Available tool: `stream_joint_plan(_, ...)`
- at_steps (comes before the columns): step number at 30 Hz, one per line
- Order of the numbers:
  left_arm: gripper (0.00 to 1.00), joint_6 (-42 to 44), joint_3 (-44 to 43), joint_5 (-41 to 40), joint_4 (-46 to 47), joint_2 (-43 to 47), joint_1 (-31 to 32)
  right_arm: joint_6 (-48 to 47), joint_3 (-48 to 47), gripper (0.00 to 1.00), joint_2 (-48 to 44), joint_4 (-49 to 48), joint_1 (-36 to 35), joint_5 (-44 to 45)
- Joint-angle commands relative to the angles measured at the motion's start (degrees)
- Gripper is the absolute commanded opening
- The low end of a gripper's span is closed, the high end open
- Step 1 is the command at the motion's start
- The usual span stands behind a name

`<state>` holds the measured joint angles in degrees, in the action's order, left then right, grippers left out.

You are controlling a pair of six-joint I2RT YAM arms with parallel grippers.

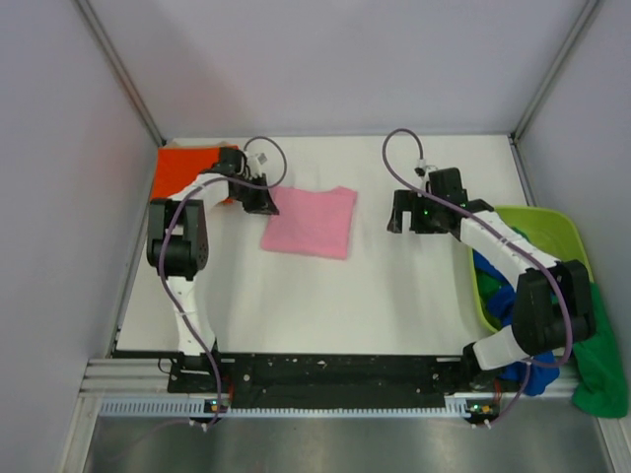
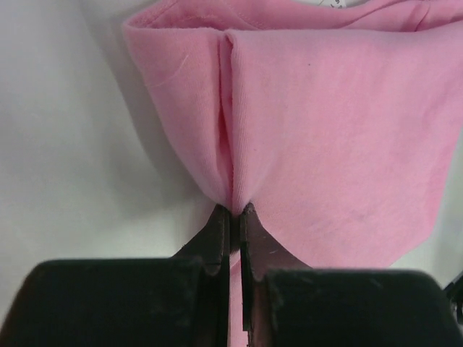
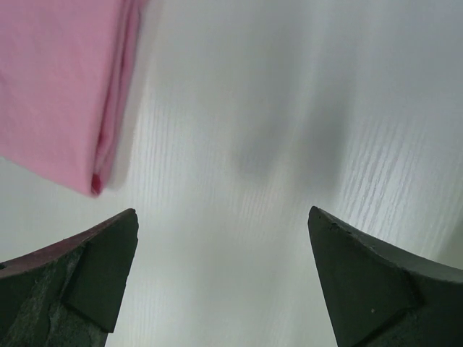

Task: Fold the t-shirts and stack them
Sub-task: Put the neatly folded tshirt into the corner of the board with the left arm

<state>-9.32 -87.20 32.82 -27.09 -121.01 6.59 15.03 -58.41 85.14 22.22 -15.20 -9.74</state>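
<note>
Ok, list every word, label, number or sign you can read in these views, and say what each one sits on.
No text can be read in any view.
White label at the top edge of the pink t-shirt, left wrist view: a few dark marks, cut off by the frame and too small to read.
Lime-green tub and table: no print shows on them.

Pale grey-lilac walls (image 1: 335, 59) close in the white tabletop (image 1: 394, 296) on three sides. Slim metal posts (image 1: 120, 71) run up the back corners.
</note>
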Motion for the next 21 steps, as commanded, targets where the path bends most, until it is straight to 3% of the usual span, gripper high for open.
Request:
stream_joint_plan(1,0.00,1.0,-2.9,-5.3,4.1,3.7,-4.7,-3.1,0.7,0.99,-2.5,2.7,0.3,2.7)
stream_joint_plan(8,0.00,8.9,-18.0,-15.2,-2.2,-1.5,-5.6,-4.5,0.7,0.99,-2.6,3.5,0.3,2.3)
stream_joint_plan(21,0.00,14.9,-31.5,-21.3,-8.5,-1.0,-8.3,-6.2,1.3,0.99,-3.4,4.1,0.3,3.8)
